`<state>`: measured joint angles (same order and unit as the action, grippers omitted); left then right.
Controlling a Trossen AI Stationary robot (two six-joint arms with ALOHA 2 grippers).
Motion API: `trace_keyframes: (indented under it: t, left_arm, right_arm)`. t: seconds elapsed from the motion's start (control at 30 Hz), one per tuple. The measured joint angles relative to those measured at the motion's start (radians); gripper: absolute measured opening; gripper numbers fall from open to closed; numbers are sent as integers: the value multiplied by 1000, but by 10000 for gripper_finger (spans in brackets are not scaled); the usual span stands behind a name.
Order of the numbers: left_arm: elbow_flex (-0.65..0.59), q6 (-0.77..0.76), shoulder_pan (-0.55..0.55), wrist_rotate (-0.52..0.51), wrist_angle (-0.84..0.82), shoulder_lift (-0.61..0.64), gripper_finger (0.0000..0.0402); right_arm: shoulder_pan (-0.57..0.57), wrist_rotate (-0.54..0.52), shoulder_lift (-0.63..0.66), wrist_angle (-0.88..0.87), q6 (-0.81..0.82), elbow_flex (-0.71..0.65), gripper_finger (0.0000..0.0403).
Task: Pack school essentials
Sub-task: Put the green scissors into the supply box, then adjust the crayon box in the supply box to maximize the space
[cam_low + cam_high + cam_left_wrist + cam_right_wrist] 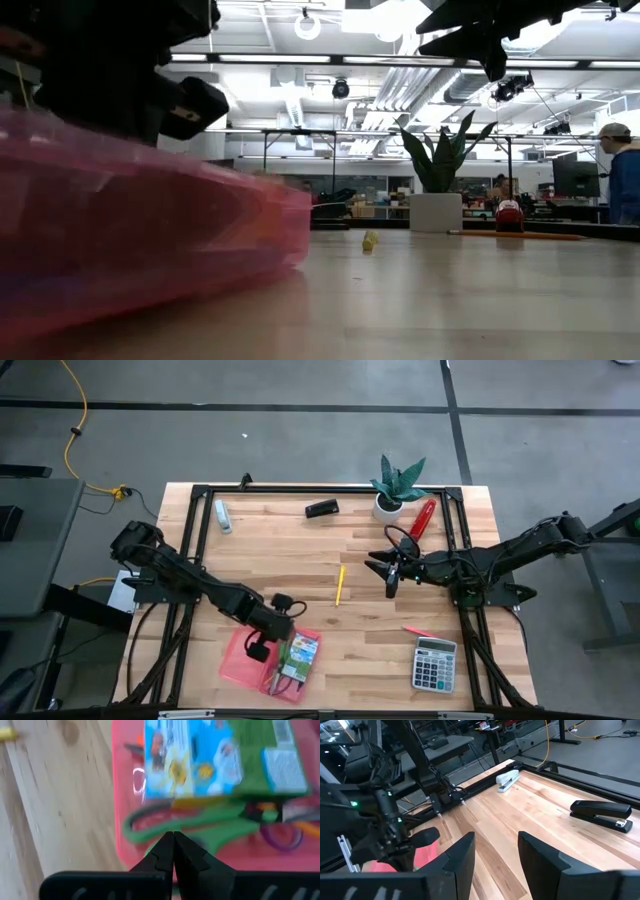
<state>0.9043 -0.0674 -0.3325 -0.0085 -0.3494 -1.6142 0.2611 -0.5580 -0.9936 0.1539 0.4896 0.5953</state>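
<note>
A pink open case (255, 665) lies near the table's near edge. In it are the green-blue box (220, 757), green-handled scissors (165, 820) and purple-handled scissors (282, 834). My left gripper (173, 842) is shut, its tips above the case's far part, beside the green handle. A yellow pencil (339, 585) lies flat mid-table, and a red pencil (420, 631) lies above the calculator. My right gripper (390, 575) hovers open right of the yellow pencil, touching nothing; its fingers also show in the right wrist view (495, 855). My left gripper comes from above with its fingers (187, 852) shut, over the case's floor next to the green scissors handle (150, 827). I cannot tell whether the tips touch the case or the scissors.
A grey calculator (435, 663) sits near the right near corner. A potted plant (398, 490) and a red oblong object (422, 518) stand at the far right. A black stapler (321, 509) and a white stapler (222, 515) lie along the far edge. A black frame (300, 489) borders the table.
</note>
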Motion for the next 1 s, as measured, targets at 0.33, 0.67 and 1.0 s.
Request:
trace_keyframes:
  t: [0.33, 0.67, 1.0]
  left_arm:
    - [19, 9, 66, -75, -63, 108, 0]
    - [-64, -5, 176, 89, 42, 314, 0]
    - [67, -49, 267, 370, 56, 33, 77]
  right_arm:
    - [-47, 5, 0, 33, 7, 0, 142]
    - [-99, 85, 0, 61, 8, 0, 142]
    - [-104, 100, 0, 41, 8, 0, 142]
